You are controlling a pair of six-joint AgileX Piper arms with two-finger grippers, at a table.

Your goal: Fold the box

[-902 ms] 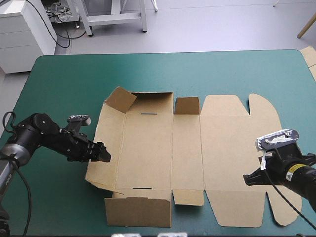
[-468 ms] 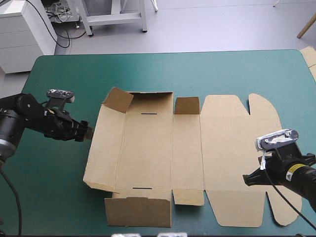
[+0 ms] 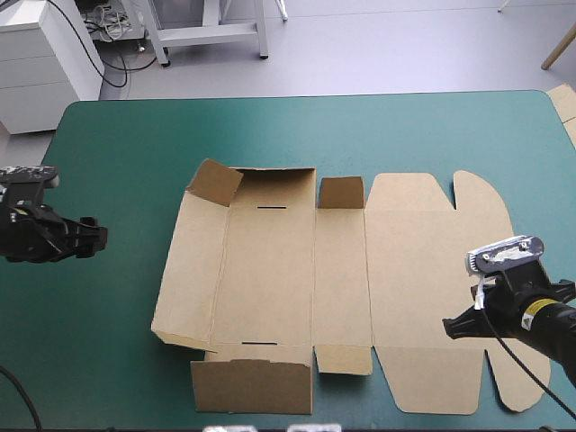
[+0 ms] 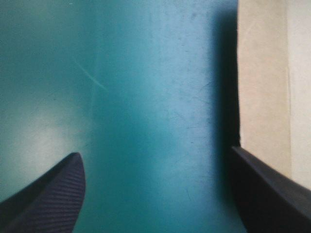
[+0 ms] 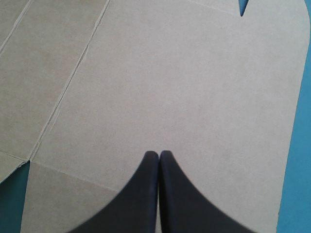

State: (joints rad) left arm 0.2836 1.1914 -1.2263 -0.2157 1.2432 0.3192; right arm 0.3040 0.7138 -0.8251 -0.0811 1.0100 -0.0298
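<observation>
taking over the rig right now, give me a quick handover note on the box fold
Left gripper: open, empty, over the teal-green cover to the left of the box, not touching it.
Right gripper: shut, holding nothing, over the box's wide right panel; contact cannot be told.
Box: mid-table, mostly flat.
Done: left wall tilted up slightly; far corner flap and near flap partly raised.
Left: raise and tuck all walls.
</observation>
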